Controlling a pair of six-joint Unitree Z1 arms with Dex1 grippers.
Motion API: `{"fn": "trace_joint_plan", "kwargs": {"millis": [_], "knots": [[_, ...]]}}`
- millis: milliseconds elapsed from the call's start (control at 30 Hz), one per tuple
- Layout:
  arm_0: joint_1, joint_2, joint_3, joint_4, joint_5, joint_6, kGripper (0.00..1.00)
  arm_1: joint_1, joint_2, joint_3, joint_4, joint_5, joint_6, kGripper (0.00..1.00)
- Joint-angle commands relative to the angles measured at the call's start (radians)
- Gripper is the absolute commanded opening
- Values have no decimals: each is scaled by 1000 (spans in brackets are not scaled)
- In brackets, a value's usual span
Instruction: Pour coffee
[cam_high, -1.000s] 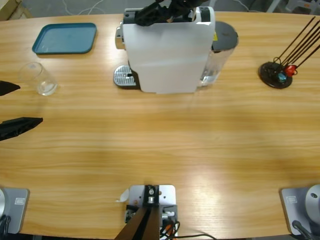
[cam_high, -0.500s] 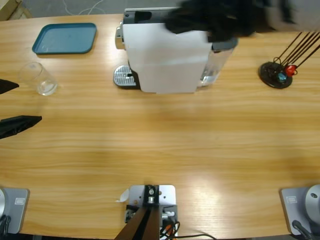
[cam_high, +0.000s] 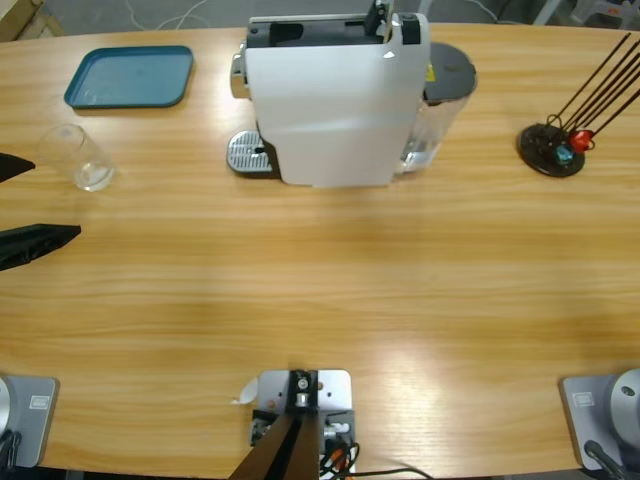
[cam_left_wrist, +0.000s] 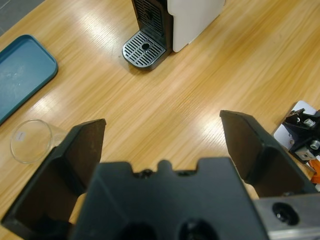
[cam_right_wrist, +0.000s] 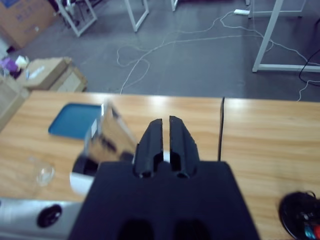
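No readable text, labels or numbers

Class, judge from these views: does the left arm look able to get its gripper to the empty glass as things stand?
Probably yes. The left gripper stands open at the table's edge, with the glass close by it and only bare table between them.

a workshop: cardboard boxes (cam_right_wrist: 25, 15), loose floor cables (cam_right_wrist: 165, 42), metal table legs (cam_right_wrist: 265, 35).

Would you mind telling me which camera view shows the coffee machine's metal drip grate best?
The left wrist view: the drip grate lies unobstructed, its slots and centre hole clear, in front of the coffee machine. The high view shows the grate partly tucked under the machine's white body. In the right wrist view I cannot make it out.
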Motion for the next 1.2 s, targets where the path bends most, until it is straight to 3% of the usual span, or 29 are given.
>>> {"fn": "trace_joint_plan", "kwargs": {"millis": [33, 700, 1200], "knots": [[9, -25, 28, 13, -4, -8, 987, -1, 126, -75, 47, 60, 81, 0], [23, -60, 45, 18, -3, -17, 987, 33, 209, -80, -38, 336, 220, 0], [46, -78, 69, 18, -7, -17, 987, 81, 311, -114, -81, 403, 270, 0]]}}
